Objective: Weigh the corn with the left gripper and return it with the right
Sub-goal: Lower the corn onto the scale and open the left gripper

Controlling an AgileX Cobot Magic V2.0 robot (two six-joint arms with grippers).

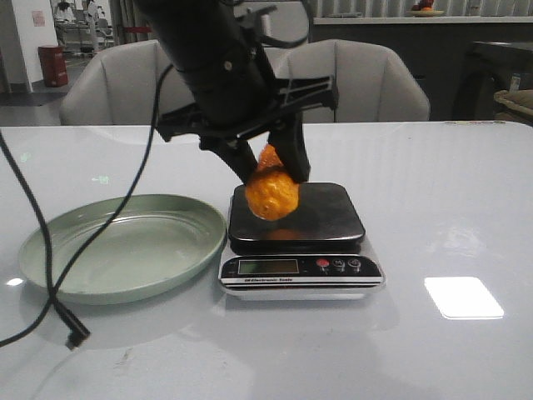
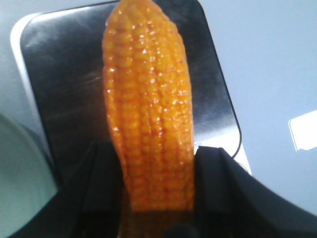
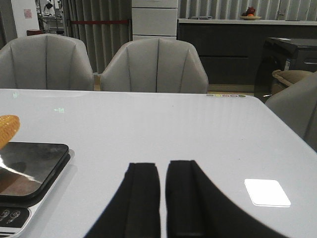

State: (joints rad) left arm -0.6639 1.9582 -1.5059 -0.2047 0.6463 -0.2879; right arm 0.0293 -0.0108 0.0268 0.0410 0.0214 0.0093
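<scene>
front view: left gripper clamped on the corn, 1 finger each side, holding it above the scale. the cob's low rounded end hangs over the near-left part of the scale's dark platform; looks a bit clear of the steel but can't tell for sure if it touches. cob is tilted, upper end up betw the fingers, long axis running away from the camera and upward. green plate, empty, sits just left of the scale, a loose black cable trailing across it. scale display unreadable.

left wrist view: corn runs lengthwise over the scale platform, gripped at 1 end by the black fingers, far end reaching near the platform's far edge. axis roughly lines up w/ the platform's long side — so a straight drop should land it fully on the plate of the scale, i'd judge.

right wrist view: right gripper well above the table, to the right of the scale, fingers nearly together w/ a thin slit, holding nothing. sliver of corn shows above the scale. left arm is the 1 on the cob; right waits off to the side — it'd have to cross to the scale for the return.
</scene>
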